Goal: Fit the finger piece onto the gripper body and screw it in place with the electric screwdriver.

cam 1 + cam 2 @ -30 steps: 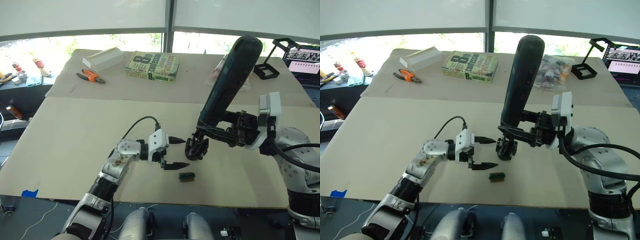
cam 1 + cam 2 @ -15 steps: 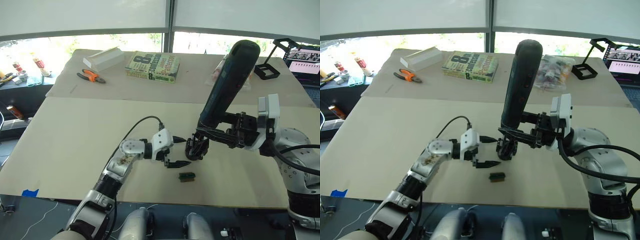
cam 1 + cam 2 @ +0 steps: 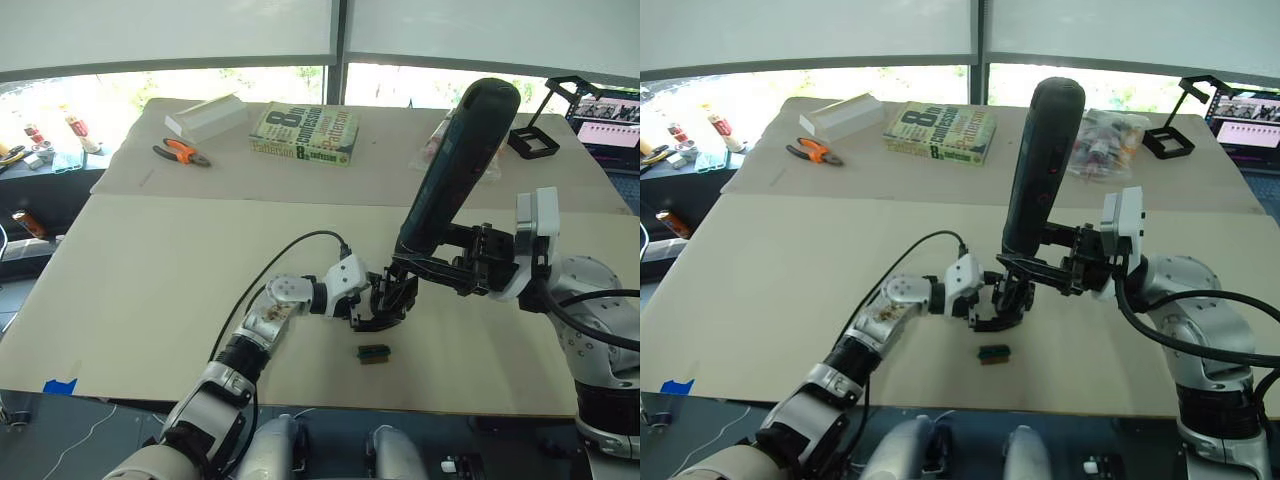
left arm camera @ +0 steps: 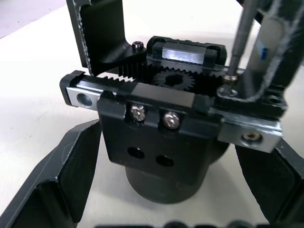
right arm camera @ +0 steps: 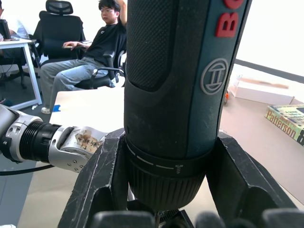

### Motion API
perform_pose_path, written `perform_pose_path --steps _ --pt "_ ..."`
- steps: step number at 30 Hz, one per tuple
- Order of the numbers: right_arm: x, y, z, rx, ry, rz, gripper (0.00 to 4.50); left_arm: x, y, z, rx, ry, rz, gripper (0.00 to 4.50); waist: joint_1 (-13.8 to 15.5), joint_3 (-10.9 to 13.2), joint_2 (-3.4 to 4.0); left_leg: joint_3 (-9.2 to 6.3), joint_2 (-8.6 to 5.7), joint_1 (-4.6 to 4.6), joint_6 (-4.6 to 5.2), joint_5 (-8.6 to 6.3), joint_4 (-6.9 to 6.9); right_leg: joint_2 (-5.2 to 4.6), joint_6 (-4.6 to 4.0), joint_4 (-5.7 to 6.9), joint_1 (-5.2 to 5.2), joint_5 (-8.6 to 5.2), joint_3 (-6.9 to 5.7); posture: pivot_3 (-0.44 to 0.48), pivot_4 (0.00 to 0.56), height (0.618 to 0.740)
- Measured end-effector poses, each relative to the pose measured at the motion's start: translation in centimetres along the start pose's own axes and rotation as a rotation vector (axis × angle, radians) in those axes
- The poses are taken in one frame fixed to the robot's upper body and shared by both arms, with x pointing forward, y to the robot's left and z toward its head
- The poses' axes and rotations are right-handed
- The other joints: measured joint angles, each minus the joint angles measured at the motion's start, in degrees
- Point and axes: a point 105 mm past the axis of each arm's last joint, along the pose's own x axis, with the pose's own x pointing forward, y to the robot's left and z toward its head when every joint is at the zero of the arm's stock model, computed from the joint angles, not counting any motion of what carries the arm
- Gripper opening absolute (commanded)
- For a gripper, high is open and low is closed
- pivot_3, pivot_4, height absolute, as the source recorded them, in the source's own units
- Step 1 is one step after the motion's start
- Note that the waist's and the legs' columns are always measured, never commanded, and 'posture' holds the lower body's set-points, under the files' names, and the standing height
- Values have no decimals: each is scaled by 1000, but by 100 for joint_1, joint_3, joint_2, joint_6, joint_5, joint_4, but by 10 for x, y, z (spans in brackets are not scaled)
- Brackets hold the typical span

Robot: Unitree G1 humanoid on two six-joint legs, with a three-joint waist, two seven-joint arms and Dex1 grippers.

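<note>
The left gripper has its jaws spread wide around the gripper body, which stands between them on the surface. The right gripper clamps the electric screwdriver, bit down on the body.

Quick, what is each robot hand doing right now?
Left hand: open, its fingers on either side of the gripper body.
Right hand: closed on the electric screwdriver.
</note>
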Motion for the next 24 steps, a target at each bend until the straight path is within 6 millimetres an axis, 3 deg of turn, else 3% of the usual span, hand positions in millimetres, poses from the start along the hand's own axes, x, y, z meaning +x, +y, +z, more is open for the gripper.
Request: perform_pose_path --steps 13,17,24 --pt "-2 3 0 -7 10 0 1927 4 1 -3 -7 -13 1 4500 8 0 -1 0 -1 -1 0 0 0 -4 0 0 0 0 0 0 150 740" --pt "-2 3 0 -8 10 -2 1927 6 -1 -2 6 -18 -12 2697 8 0 -1 0 -1 -1 0 0 0 -5 0 0 0 0 0 0 150 740" --pt "-3 3 0 -5 12 -13 1927 6 -1 -4 40 -16 -13 2588 8 0 -1 -1 -1 0 0 0 1 -7 0 2 0 1 -1 0 150 740"
